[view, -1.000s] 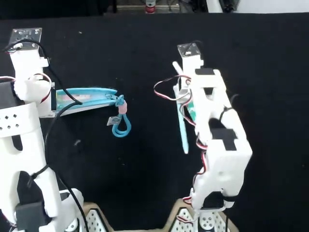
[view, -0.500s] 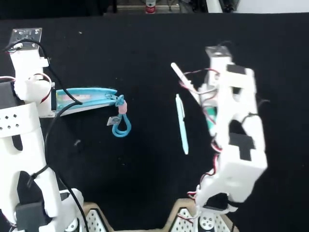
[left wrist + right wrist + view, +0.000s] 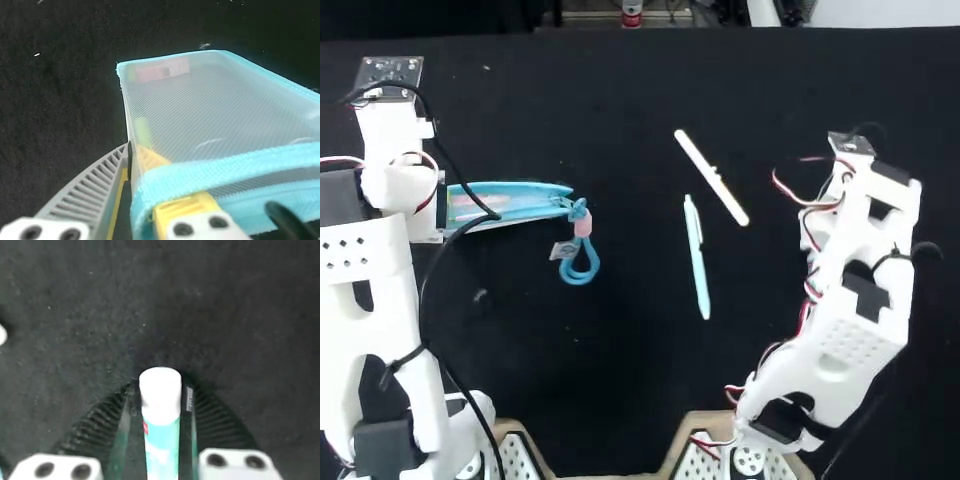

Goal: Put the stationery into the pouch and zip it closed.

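The cyan-edged mesh pouch point(image 3: 510, 200) lies at the left, its blue zipper loop point(image 3: 578, 262) trailing to the right. My left gripper point(image 3: 137, 165) is shut on the pouch's point(image 3: 210, 115) edge; a yellow-green item point(image 3: 143, 131) and a pink item point(image 3: 161, 70) show through the mesh. My right gripper point(image 3: 160, 390) is shut on a teal tube with a white cap point(image 3: 160, 390), held over the black cloth at the right side under the right arm point(image 3: 855, 270). A light blue pen point(image 3: 697, 258) and a white stick point(image 3: 712, 178) lie on the table between the arms.
The black cloth point(image 3: 620, 100) covers the whole table. The arm bases point(image 3: 720, 455) stand at the near edge. Open cloth lies between the zipper loop and the pen.
The right arm has swung to the right, away from the pen and the white stick, carrying the teal tube. The left arm and pouch have shifted slightly right.
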You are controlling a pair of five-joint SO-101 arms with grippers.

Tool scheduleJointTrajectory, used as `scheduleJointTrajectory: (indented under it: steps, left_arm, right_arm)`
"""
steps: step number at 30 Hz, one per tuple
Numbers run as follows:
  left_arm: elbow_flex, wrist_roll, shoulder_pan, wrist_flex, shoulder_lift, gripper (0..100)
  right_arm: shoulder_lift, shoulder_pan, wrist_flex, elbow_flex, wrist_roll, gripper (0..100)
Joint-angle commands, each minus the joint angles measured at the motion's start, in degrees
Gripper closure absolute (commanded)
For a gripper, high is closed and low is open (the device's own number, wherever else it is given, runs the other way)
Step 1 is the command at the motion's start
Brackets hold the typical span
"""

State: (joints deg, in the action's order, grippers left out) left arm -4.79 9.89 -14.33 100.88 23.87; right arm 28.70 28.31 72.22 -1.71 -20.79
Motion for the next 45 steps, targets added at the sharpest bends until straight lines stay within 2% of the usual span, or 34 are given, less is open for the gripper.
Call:
scheduleJointTrajectory:
  steps: [1, 7, 11, 13, 19, 24, 29, 32, 38, 40, 43, 45]
  left_arm:
    - [-0.13, 0.62, 1.36, 0.0, 0.97, 97]
    - [1.27, 0.62, 1.36, 0.0, 1.41, 97]
    - [1.1, 0.62, 1.54, 0.0, 1.32, 97]
    - [1.1, 0.62, 1.71, 0.0, 1.32, 97]
    - [1.1, 0.62, 1.8, 0.0, 1.14, 97]
    - [1.1, 0.62, 1.8, 0.0, 1.23, 97]
    - [1.1, 0.62, 1.89, 0.0, 1.49, 97]
    - [1.1, 0.44, 1.89, 0.0, 1.58, 97]
    - [-0.22, -0.26, 1.98, -0.09, 1.58, 97]
    - [-1.63, -2.73, 2.42, -0.09, 1.58, 97]
    - [-3.21, -4.75, 7.69, -0.09, 1.49, 97]
    - [-3.74, -5.45, 12.79, -0.09, 0.97, 97]
  right_arm:
    - [2.24, 1.14, 4.57, -8.48, -0.88, 83.7]
    - [12.53, 1.49, 10.37, -21.58, -0.88, 85.1]
    - [17.45, 0.88, 17.14, -27.38, -4.92, 99.3]
    - [16.84, 1.05, 18.73, -28.53, -5.36, 99.1]
    - [2.33, 3.16, 25.93, -24.48, -6.86, 98.7]
    - [-16.48, -0.53, 27.08, -11.74, -8.35, 98.7]
    - [-40.22, -9.14, 26.29, 1.8, -8.26, 98.7]
    - [-56.31, -15.56, 22.68, 8.48, -4.22, 98.7]
    - [-79.16, -39.12, 12.48, 12.26, 10.11, 98.7]
    - [-83.65, -47.65, 7.47, 12.88, 14.24, 98.6]
    - [-87.25, -57.14, -2.55, 16.4, 16.35, 98.4]
    - [-88.84, -60.66, -8.79, 20.0, 16.44, 98.4]
